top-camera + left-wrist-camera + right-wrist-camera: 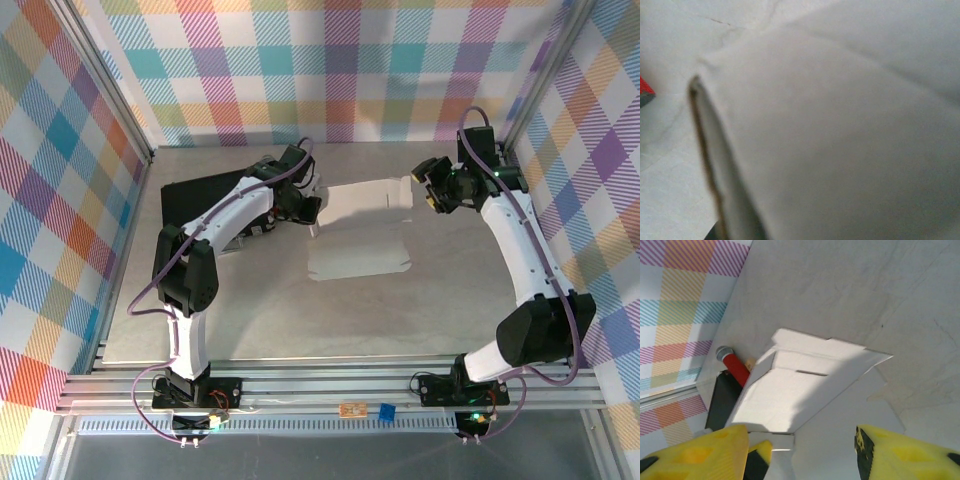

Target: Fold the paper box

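1. Box (362, 235) lies mid-surface (250, 310), partly folded, far panel raised.
2. Left hand (305, 207) at its left edge; whether clamped, I cannot tell.
3. Right hand (800, 440) near its far right corner, fingers apart.

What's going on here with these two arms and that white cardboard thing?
Two robot arms are partway through folding a white paper box on the table. The left gripper is at the box's left edge, too close to the cardboard to read its grip. The right gripper hovers open at the right end. Some panels stand raised; the near part lies flat. A black case lies to the left.
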You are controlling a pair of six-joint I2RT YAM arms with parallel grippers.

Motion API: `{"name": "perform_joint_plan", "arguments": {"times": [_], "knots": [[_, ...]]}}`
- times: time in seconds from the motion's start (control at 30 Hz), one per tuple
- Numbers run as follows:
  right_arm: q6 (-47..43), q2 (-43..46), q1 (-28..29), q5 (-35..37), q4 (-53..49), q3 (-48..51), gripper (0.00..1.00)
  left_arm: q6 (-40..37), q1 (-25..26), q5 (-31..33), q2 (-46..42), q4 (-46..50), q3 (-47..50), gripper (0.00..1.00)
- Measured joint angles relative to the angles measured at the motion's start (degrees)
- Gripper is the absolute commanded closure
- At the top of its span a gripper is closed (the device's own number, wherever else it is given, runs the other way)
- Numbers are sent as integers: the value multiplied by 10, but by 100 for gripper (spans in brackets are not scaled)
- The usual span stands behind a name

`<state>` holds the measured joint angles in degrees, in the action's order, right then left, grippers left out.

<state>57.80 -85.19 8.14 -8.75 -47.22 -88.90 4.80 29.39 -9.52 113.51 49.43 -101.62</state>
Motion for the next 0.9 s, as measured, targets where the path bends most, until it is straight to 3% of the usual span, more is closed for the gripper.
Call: {"name": "perform_joint_plan", "arguments": {"times": [0.4,0.63,0.9], "knots": [[41,-74,29,-27,-12,-72,60,-13,12,-9,0,30,0,100],[21,-148,30,-30,-23,-110,61,-14,23,-8,0,30,0,100],[-4,-141,28,-28,-34,-105,57,-14,24,-3,0,30,0,100]]}}
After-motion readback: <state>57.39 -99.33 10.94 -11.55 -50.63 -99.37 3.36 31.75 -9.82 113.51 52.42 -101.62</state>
